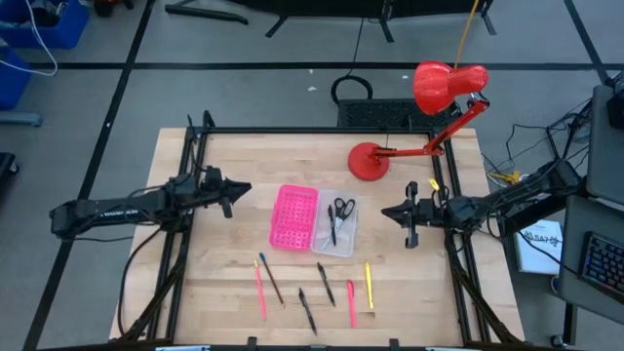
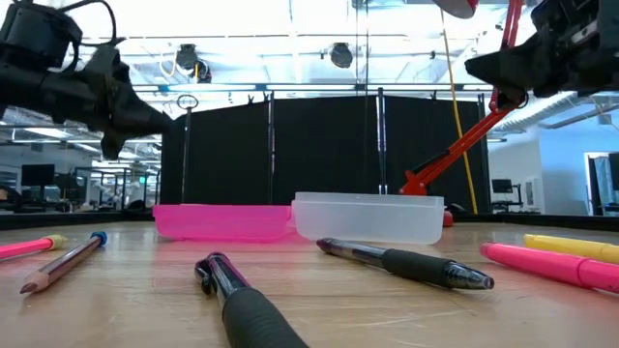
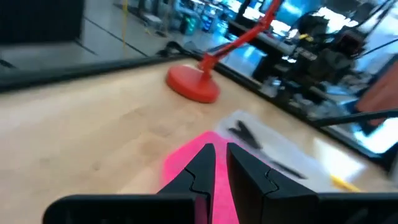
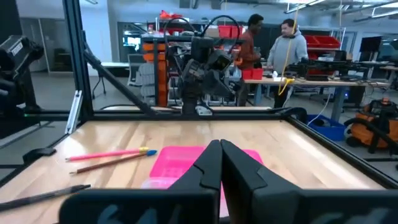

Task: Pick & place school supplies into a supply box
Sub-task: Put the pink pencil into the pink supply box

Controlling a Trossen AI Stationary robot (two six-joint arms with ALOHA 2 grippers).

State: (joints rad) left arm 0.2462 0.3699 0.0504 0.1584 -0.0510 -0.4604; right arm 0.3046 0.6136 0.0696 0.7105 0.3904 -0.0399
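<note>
The supply box lies open at mid-table, its pink half [image 1: 294,216] beside its clear half [image 1: 343,234]. In the clear half lie black-handled scissors [image 1: 343,207] and a black pen [image 1: 332,226]. Several pens and a pencil lie flat near the front edge: pink [image 1: 260,290], pencil [image 1: 272,280], black [image 1: 307,310], black [image 1: 326,283], pink [image 1: 351,302], yellow [image 1: 370,285]. My left gripper [image 1: 246,188] hangs above the table left of the box, fingers a narrow gap apart [image 3: 221,149], holding nothing. My right gripper [image 1: 383,213] hangs right of the box, shut and empty [image 4: 221,144].
A red desk lamp stands with its round base [image 1: 370,161] on the far right of the table, its head [image 1: 448,86] beyond the far edge. Black frame rails [image 1: 185,224] run along the table's left and right sides. Two people [image 4: 273,43] stand in the room beyond.
</note>
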